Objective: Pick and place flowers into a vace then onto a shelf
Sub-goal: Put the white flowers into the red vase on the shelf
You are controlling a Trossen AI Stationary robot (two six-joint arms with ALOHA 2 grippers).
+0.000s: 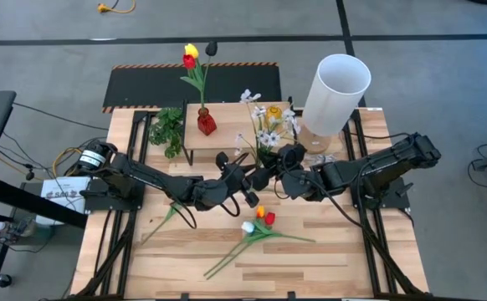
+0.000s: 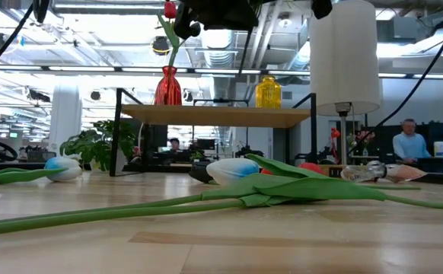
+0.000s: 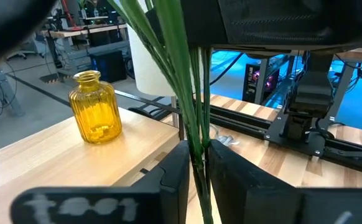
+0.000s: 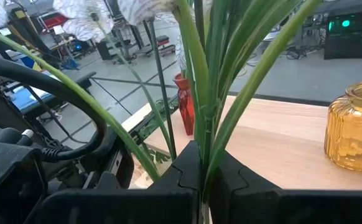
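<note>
A bunch of white-blossomed flowers [image 1: 269, 125] with long green stems stands upright over the shelf [image 1: 227, 138], between my two grippers. My left gripper [image 1: 252, 177] comes from the table's left and my right gripper [image 1: 284, 171] from the right; both are shut on the stems. On the shelf stand a red vase [image 1: 206, 124] holding a red and yellow tulip [image 1: 190, 57], and a yellow glass vase [image 3: 96, 109], which is empty. Orange, red and white tulips [image 1: 260, 224] lie flat on the table near the front. My left gripper pinches the bunch's green stems [image 3: 196, 146] between its two fingers, low on the stems. The stems rise upright out of the shut fingers, lifted clear of the table. My right gripper pinches the same bunch's stems and leaves [image 4: 201, 152] between its two fingers. The bunch stands upright in the hold, with its white blossoms [image 4: 81, 12] above.
A tall white cylinder [image 1: 335, 90] stands at the far right beside the shelf. A bushy green potted plant stands left of the shelf. Another stem [image 1: 161, 219] lies on the near left of the table. A person [image 2: 413, 141] shows in the room beyond.
</note>
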